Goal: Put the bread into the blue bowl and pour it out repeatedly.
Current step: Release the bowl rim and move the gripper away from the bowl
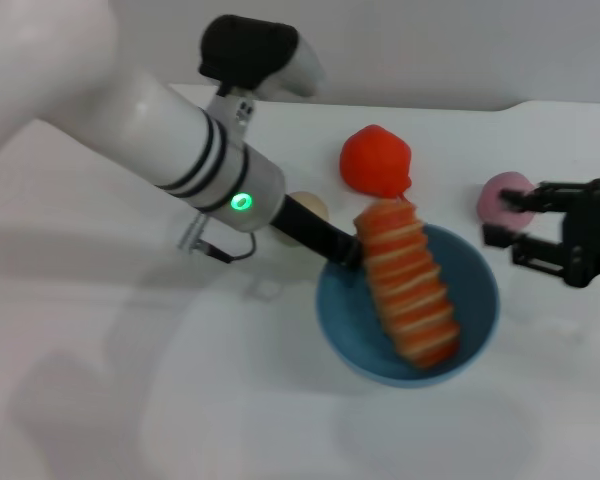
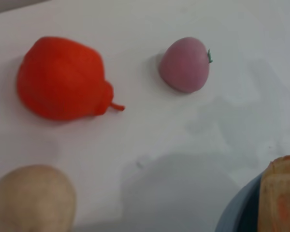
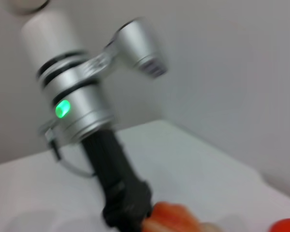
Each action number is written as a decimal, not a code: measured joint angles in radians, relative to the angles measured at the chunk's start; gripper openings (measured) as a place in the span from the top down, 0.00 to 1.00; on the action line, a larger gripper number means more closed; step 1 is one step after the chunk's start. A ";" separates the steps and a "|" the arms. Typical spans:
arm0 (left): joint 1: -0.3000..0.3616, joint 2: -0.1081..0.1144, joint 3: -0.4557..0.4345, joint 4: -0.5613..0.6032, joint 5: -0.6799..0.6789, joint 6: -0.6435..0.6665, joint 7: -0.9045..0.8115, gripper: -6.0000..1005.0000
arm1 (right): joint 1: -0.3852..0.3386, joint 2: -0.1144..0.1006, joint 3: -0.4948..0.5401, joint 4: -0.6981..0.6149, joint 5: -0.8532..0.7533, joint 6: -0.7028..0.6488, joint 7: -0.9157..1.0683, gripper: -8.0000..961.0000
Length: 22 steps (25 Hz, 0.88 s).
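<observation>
Blue bowl (image 1: 380,345): set on the white table (image 1: 130,400) at the near centre. Bread (image 1: 410,290): laid aslant inside the bowl, striped top upward, its far end raised past the rim. Left gripper (image 1: 345,250): positioned at the bowl's far rim against the bread's raised end; whether it is clasped on the loaf cannot be told. Right gripper (image 1: 515,225): held off to the right, fingers spread, nothing grasped, well above the height of a pink round fruit (image 1: 502,195). Red fruit (image 1: 376,160): placed behind the bowl. Beige ball (image 1: 310,208): partly hidden behind the left arm.
</observation>
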 joint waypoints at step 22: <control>-0.028 -0.002 0.180 -0.110 -0.075 -0.165 -0.029 0.82 | -0.043 0.002 0.102 0.048 0.029 0.011 -0.058 0.50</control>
